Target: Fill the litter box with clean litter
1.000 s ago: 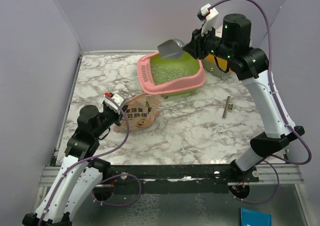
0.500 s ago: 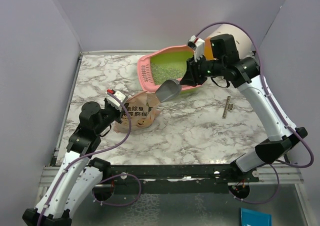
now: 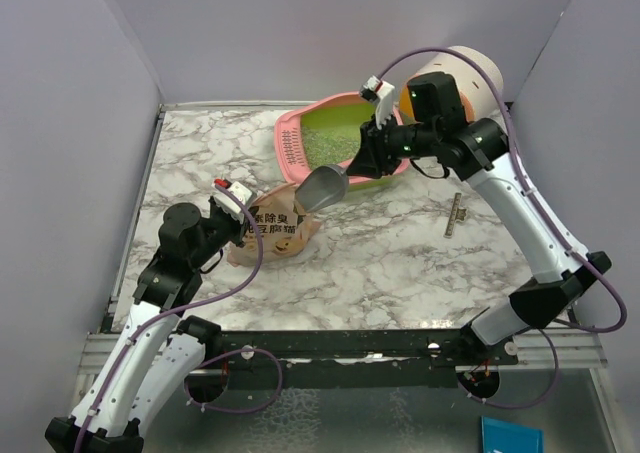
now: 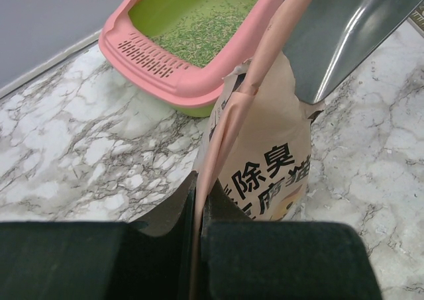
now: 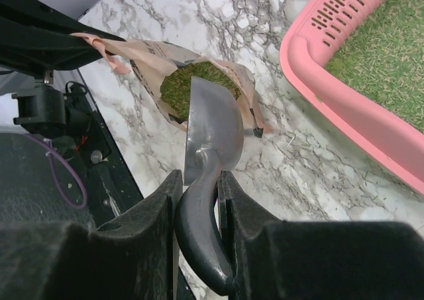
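The pink litter box [image 3: 290, 145] with a green inside stands at the back of the table and holds a thin layer of litter [image 3: 335, 145]. It also shows in the left wrist view [image 4: 165, 71] and the right wrist view [image 5: 344, 108]. The tan pouch [image 3: 278, 229] stands open in front of it, with greenish litter [image 5: 179, 88] inside. My left gripper [image 4: 199, 197] is shut on the pouch's top edge [image 4: 228, 124]. My right gripper [image 5: 199, 187] is shut on the handle of the grey metal scoop [image 5: 212, 131], whose bowl [image 3: 322, 187] hangs just above the pouch mouth.
A white-orange-yellow round cabinet [image 3: 455, 73] stands at the back right behind my right arm. A small grey strip [image 3: 456, 214] lies on the marble to the right. Grey walls close in the left, back and right sides.
My right arm has swung the scoop down and left, from above the litter box to just over the pouch mouth. My left gripper has kept its hold on the pouch.
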Tool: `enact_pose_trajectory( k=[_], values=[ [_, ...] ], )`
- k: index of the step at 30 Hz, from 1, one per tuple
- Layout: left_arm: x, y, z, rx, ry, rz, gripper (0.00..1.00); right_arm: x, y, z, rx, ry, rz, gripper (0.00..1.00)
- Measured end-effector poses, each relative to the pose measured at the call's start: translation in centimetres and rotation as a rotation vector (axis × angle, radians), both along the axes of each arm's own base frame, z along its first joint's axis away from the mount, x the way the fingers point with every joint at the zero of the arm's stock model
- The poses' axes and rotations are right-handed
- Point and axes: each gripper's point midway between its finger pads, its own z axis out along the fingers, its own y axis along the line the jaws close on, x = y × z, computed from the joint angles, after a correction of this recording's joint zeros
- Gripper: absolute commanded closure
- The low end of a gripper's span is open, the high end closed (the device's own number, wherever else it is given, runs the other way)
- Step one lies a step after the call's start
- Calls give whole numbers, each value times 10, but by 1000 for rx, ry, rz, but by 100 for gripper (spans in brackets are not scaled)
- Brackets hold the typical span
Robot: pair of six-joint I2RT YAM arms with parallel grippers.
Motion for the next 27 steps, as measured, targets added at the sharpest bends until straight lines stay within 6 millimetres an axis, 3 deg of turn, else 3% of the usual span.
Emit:
enact_pose_trajectory(
  k=[6,11,22,27],
  values=[
    [-1,-1,0,-1,-1,-5,100,12,24,-29,-38,48,30,99],
    [-4,-3,0,-5,3,-24,100,11,48,-56,-90,78,62,99],
    [-13,-5,0,-3,7,-56,100,10,85,-60,-225,-17,32,99],
    [-16,-5,0,-5,7,-63,100,11,89,-82,-328,-32,3,99]
  ],
)
